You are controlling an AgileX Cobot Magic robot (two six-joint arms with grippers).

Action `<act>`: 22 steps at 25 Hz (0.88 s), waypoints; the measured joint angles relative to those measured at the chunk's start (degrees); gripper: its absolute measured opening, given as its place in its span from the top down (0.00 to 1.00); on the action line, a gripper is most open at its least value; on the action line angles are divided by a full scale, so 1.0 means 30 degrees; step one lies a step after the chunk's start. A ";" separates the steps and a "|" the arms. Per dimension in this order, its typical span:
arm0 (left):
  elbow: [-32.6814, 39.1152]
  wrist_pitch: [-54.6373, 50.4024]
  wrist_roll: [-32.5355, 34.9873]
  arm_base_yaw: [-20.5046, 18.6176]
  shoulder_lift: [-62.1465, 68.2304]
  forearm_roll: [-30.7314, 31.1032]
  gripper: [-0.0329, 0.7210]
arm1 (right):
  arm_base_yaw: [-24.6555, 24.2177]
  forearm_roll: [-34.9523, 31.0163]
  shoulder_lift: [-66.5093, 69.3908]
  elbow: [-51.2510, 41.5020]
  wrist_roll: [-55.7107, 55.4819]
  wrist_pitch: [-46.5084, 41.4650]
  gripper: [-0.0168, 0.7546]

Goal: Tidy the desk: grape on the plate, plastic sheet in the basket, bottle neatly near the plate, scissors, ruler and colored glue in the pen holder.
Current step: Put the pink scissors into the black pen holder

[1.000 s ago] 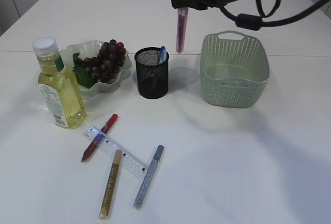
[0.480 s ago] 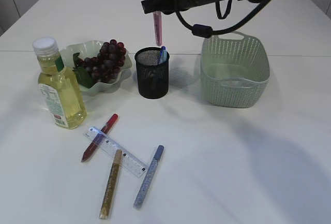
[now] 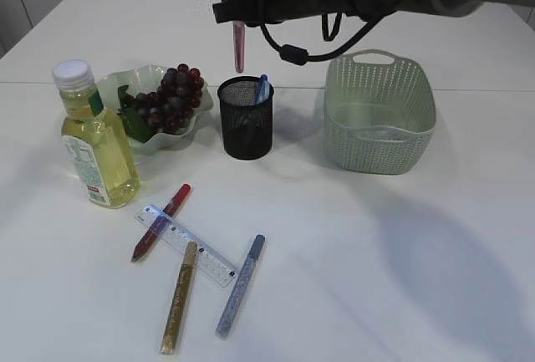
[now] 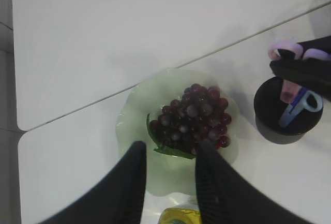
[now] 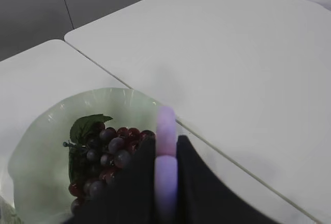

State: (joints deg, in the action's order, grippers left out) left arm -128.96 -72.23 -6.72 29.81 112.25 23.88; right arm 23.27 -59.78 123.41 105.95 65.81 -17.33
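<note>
Right gripper shifted left; pinching pink scissors.

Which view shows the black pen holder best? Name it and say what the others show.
The exterior view: the pen holder stands whole and unblocked between the plate and the basket, its mesh wall and a blue handle inside visible. The left wrist view shows only its opening from above, partly covered by the right gripper. The right wrist view misses it.
</note>
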 joint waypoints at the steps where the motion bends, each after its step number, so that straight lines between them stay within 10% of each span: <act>1: 0.0000 0.0000 0.0000 0.0000 0.0000 0.0000 0.63 | 0.0000 0.0000 0.0126 0.0028 0.0000 0.0000 0.87; 22: 0.0000 0.0000 0.0000 0.0000 0.0000 0.0043 0.63 | 0.0000 -0.0510 0.1272 0.0028 0.0038 0.0718 0.86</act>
State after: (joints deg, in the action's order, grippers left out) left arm -128.96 -72.23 -6.72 29.81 112.25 24.01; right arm 23.27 -61.31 127.22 106.03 65.93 -15.17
